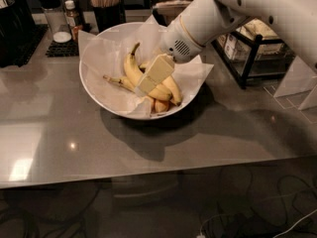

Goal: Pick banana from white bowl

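Observation:
The white bowl [97, 101] sits on the grey table, lined with crinkled white paper. In it lies the banana [132, 71], long, yellow and curved, with its dark stem pointing up and back. A thinner pale banana [117, 81] lies to its left. A shorter orange-tinted one [162, 104] lies at the front. My gripper [146, 83], cream-coloured on a white arm, reaches down from the upper right into the bowl. It lies right over the middle of the banana and hides part of it.
A shaker [53, 15] and small bottles stand on a black mat at the back left. A dark cup of wooden sticks [104, 1] stands behind the bowl. A black wire rack [255, 49] with packets stands at the right. The table's front edge [148, 175] runs across below.

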Robot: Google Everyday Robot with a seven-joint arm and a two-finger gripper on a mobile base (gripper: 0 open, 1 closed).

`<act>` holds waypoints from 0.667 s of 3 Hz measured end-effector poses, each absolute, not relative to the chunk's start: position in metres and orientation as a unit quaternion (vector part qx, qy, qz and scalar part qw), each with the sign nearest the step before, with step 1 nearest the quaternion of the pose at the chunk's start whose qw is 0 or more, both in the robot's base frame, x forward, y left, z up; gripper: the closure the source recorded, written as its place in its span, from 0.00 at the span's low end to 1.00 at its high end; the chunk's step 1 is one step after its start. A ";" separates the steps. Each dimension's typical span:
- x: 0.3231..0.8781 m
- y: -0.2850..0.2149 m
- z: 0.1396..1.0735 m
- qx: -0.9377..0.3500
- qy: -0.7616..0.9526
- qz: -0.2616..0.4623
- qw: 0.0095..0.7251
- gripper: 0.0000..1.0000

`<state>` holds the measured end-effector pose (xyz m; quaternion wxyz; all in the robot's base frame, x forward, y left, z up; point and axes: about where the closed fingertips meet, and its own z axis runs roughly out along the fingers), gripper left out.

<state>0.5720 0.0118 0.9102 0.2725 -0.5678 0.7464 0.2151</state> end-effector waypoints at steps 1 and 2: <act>0.573 0.022 0.892 -0.569 0.749 0.227 0.254 0.14; 0.573 0.029 0.880 -0.570 0.750 0.234 0.239 0.16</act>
